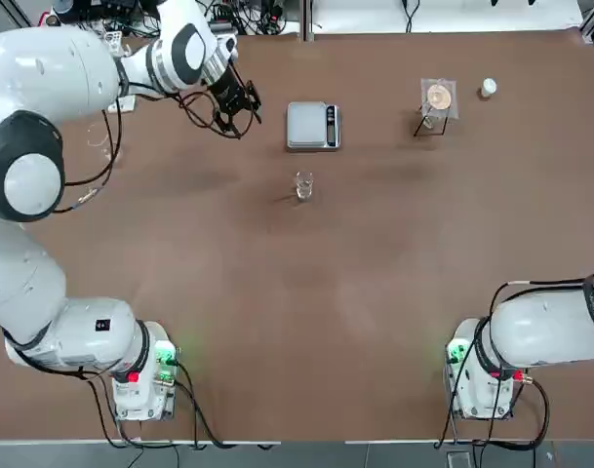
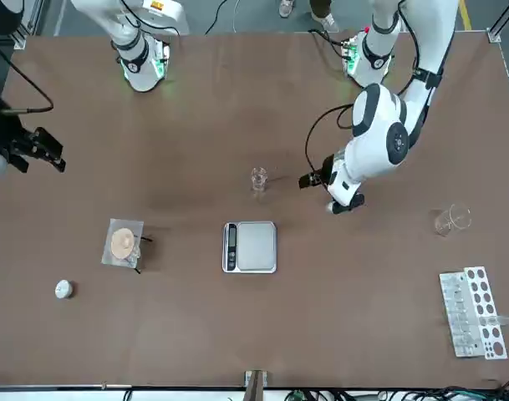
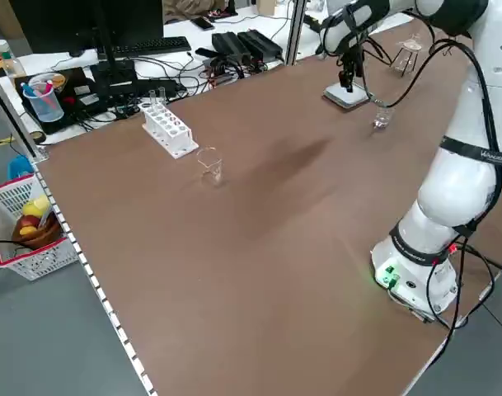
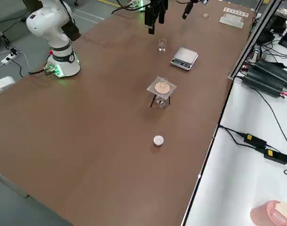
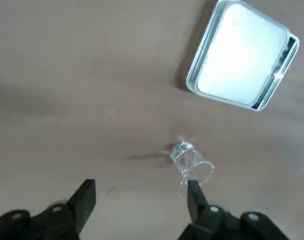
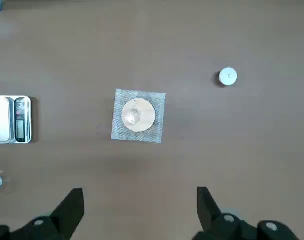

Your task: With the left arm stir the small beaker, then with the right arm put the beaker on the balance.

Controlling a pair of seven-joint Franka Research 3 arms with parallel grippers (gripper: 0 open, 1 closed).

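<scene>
The small beaker [image 1: 303, 185] is a tiny clear glass standing upright on the brown table, a little nearer the robot than the balance [image 1: 312, 126]. My left gripper [image 1: 235, 105] hovers to the left of the balance and is open, holding nothing. In the left wrist view its fingers [image 5: 85, 199] stand wide apart, with the small beaker [image 5: 188, 161] just beyond one fingertip and the balance [image 5: 243, 55] farther off. My right gripper [image 2: 38, 150] hangs open and empty high over the table's right side. In the right wrist view its fingers [image 6: 72, 207] frame bare table.
A wire-mesh tripod [image 1: 438, 98] with a round pad and a small white cap [image 1: 488, 88] sit at the far right. A larger glass beaker [image 2: 450, 220] and a white test-tube rack [image 2: 472, 312] stand at the far left.
</scene>
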